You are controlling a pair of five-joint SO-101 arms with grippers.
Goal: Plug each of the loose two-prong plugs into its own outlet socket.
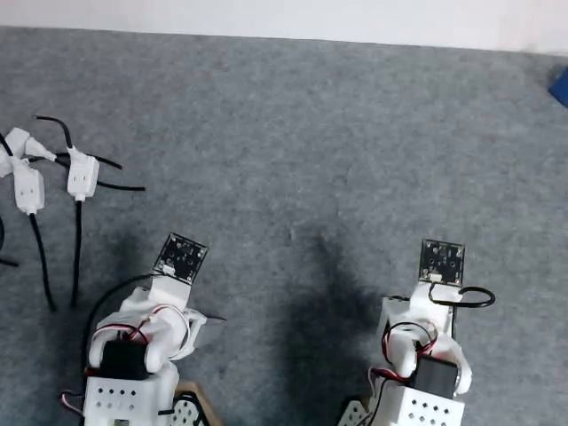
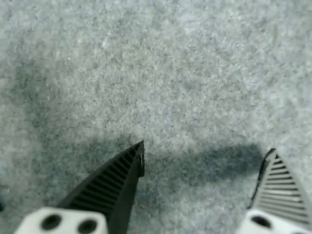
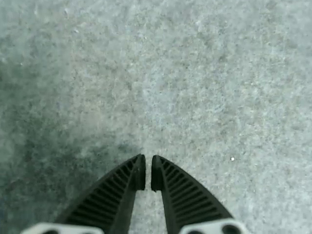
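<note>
Several white plug and socket pieces on black cables lie together at the far left of the grey carpet: one (image 1: 82,174) nearest the middle, one (image 1: 29,189) beside it, a third (image 1: 16,142) behind them. Which are plugs and which are sockets I cannot tell. The left arm (image 1: 146,337) sits low at the near left, well short of them. Its gripper (image 2: 205,148) hangs open over bare carpet with nothing between the fingers. At the near right is the right arm (image 1: 426,355), whose gripper (image 3: 148,158) is shut on nothing above bare carpet.
Black cables (image 1: 40,257) trail from the white pieces toward the near left edge. A blue object (image 1: 561,86) pokes in at the far right corner. A pale strip (image 1: 284,18) borders the carpet at the back. The carpet (image 1: 293,151) stretches wide between the arms and that strip.
</note>
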